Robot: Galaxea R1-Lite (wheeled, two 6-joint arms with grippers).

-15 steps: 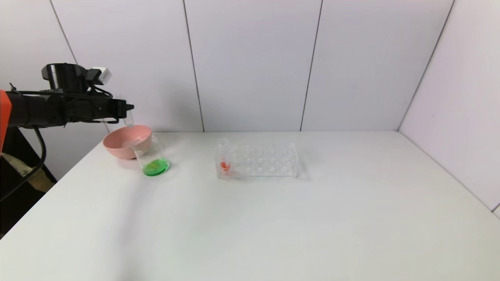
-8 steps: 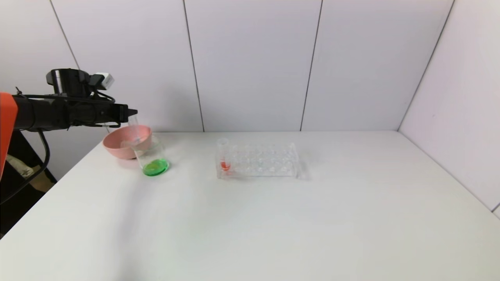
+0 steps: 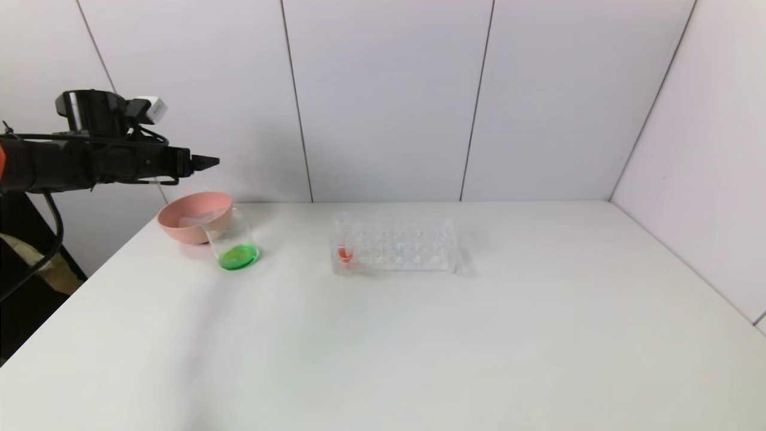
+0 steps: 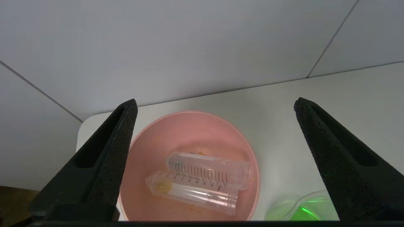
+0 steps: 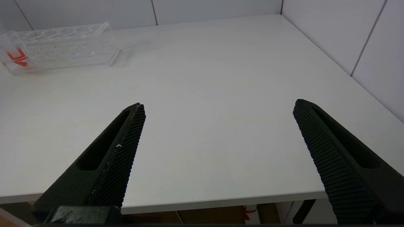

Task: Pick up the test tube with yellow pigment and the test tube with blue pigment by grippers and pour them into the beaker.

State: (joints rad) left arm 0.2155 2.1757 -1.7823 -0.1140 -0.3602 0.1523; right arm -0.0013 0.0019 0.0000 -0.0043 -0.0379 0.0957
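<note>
My left gripper (image 3: 206, 161) hovers above the pink bowl (image 3: 194, 209), open and empty; in the left wrist view (image 4: 215, 101) its jaws stand wide apart. Two clear tubes lie side by side in the bowl (image 4: 151, 138). One tube (image 4: 192, 194) has a yellow patch at its tip. The other tube (image 4: 208, 170) is clear and shows no blue. The beaker (image 3: 234, 239) stands next to the bowl with green liquid at its bottom; its rim shows in the left wrist view (image 4: 303, 209). My right gripper (image 5: 217, 107) is open and empty over the table's near edge.
A clear many-holed rack (image 3: 395, 245) stands mid-table with a tube of red-orange liquid (image 3: 343, 242) at its left end; the rack also shows in the right wrist view (image 5: 63, 44). White walls close the back and right sides.
My left gripper held a clear tube over the bowl; it has let go and opened. The tube now lies in the bowl.
</note>
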